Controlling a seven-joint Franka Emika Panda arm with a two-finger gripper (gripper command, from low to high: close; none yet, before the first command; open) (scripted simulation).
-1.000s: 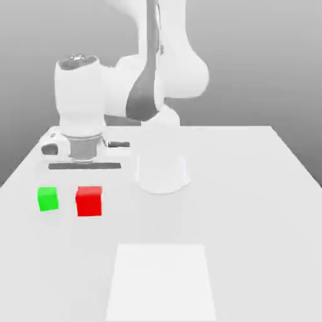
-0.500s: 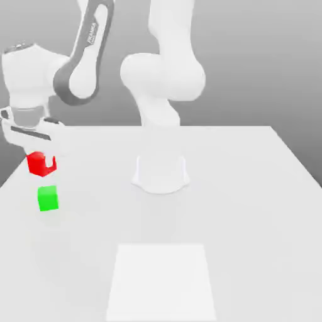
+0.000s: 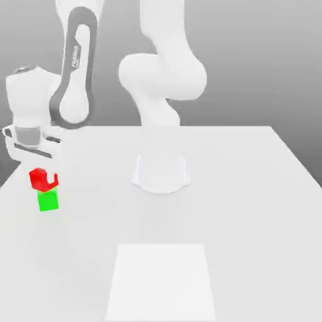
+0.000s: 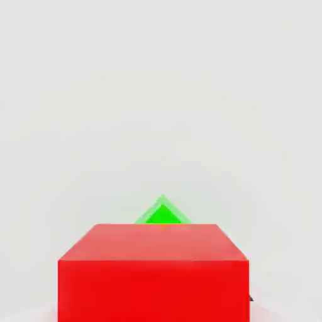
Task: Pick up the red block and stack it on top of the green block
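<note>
— Two fingers of our gripper (image 3: 43, 177) are drawn in part of the way, clamped on the small glossy bright red block (image 3: 41, 180). Do we agree?

— We do. In the exterior view we see the red block pinched between the fingertips, and in the hand view it (image 4: 154, 272) sits right under the camera, wide and close.

— And directly beneath the gripper?

— We see the small plain bright green block (image 3: 48, 200) just under the red one. Whether the two touch we cannot tell. In the hand view a corner of the green block (image 4: 163, 213) peeks out past the red block's far edge.

— Further out from the hand?

— We see the flat white table (image 3: 251, 188) under both cubes, the arm's round white base (image 3: 161, 173) well apart from the gripper, and a paler square patch (image 3: 161, 282) on the table's surface, farther away again.
</note>
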